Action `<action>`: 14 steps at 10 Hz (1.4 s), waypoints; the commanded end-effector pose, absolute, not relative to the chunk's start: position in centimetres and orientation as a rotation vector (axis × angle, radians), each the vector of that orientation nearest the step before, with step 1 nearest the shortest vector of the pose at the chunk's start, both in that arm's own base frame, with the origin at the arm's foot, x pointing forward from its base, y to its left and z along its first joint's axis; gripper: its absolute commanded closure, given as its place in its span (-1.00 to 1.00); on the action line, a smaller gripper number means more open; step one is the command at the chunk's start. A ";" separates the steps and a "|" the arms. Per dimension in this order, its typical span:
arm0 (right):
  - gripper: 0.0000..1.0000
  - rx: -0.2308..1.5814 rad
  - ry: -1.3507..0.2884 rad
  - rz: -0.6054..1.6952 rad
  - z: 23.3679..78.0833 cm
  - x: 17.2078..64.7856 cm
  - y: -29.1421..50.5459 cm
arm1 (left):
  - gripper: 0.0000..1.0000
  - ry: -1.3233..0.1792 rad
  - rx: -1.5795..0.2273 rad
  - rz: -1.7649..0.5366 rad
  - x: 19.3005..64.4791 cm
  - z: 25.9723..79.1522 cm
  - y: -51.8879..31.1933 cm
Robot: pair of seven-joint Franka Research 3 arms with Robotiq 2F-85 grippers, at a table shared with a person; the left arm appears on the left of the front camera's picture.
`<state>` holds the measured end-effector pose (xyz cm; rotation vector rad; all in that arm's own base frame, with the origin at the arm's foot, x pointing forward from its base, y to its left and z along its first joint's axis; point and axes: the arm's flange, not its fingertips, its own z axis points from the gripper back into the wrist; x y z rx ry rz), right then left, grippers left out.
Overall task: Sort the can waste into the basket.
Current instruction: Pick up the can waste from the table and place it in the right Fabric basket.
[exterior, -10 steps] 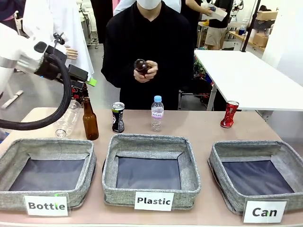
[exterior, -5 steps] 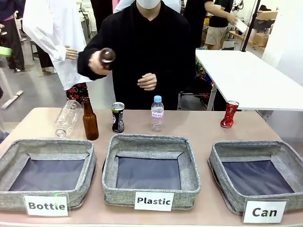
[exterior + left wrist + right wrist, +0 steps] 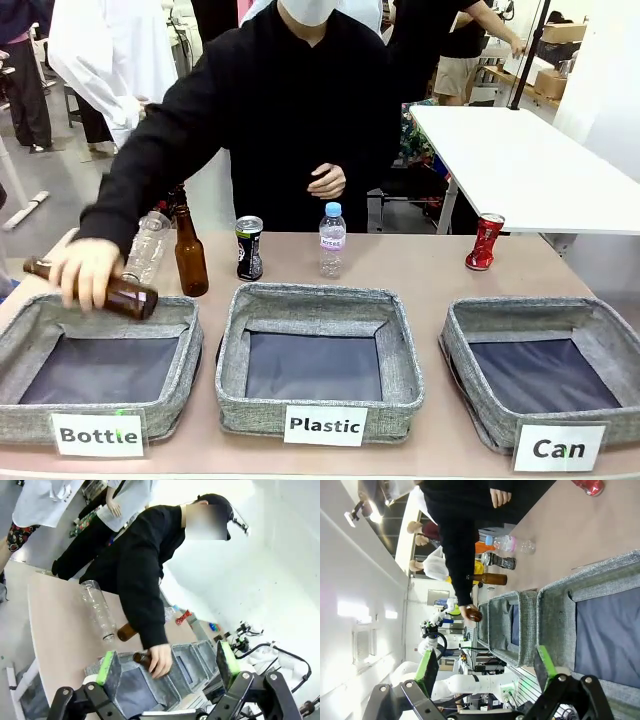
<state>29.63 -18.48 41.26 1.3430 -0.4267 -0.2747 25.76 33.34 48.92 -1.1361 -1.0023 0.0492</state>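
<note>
The black can (image 3: 249, 247) stands upright on the table behind the middle basket. Tilted near the far right edge is the red can (image 3: 485, 241), behind the grey basket (image 3: 462, 372) labelled "Can", which holds nothing. My left gripper (image 3: 167, 662) is open and high above the table's left end, with nothing between its green pads. In the right wrist view my right gripper (image 3: 486, 666) is open too, held out to the right of the Can basket (image 3: 600, 572), with the red can (image 3: 588, 486) and the black can (image 3: 497, 560) farther off.
A person's hand holds a brown bottle (image 3: 120, 295) on its side over the "Bottle" basket (image 3: 30, 330). The "Plastic" basket (image 3: 398, 350) sits in the middle. Another brown bottle (image 3: 190, 255) and two clear plastic bottles (image 3: 332, 240) (image 3: 148, 248) are behind the baskets.
My left arm has left the front view. The person has swung the brown bottle from chest height out to the left and down over the Bottle basket.
</note>
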 end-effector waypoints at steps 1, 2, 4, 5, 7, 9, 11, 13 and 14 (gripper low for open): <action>-1.00 1.347 -0.445 -0.253 41.4 29.7 -18.7 | -1.00 -1.046 -1.202 0.024 25.5 46.8 33.3; -1.00 1.347 -0.445 -0.253 41.4 29.7 -18.7 | -1.00 -1.052 -1.214 0.036 25.0 46.0 33.3; -1.00 1.347 -0.445 -0.253 41.4 29.7 -18.7 | -1.00 -1.050 -1.209 0.057 24.2 45.3 33.1; -1.00 1.347 -0.445 -0.253 41.4 29.7 -18.7 | -1.00 -1.035 -1.203 0.050 25.0 45.8 32.8; -1.00 1.347 -0.445 -0.253 41.4 29.7 -18.7 | -1.00 -0.958 -1.104 0.032 27.2 48.4 29.5; -1.00 1.347 -0.445 -0.253 41.4 29.7 -18.7 | -1.00 -0.873 -0.912 -0.052 31.3 51.9 23.0; -1.00 1.347 -0.445 -0.253 41.4 29.7 -18.7 | -1.00 -0.724 -0.742 -0.260 36.1 52.8 13.8; -1.00 1.347 -0.445 -0.253 41.4 29.7 -18.7 | -1.00 -0.695 -0.555 -0.372 39.1 52.5 5.0; -1.00 1.347 -0.445 -0.253 41.4 29.7 -18.7 | -1.00 -0.713 -0.511 -0.420 39.5 52.3 1.8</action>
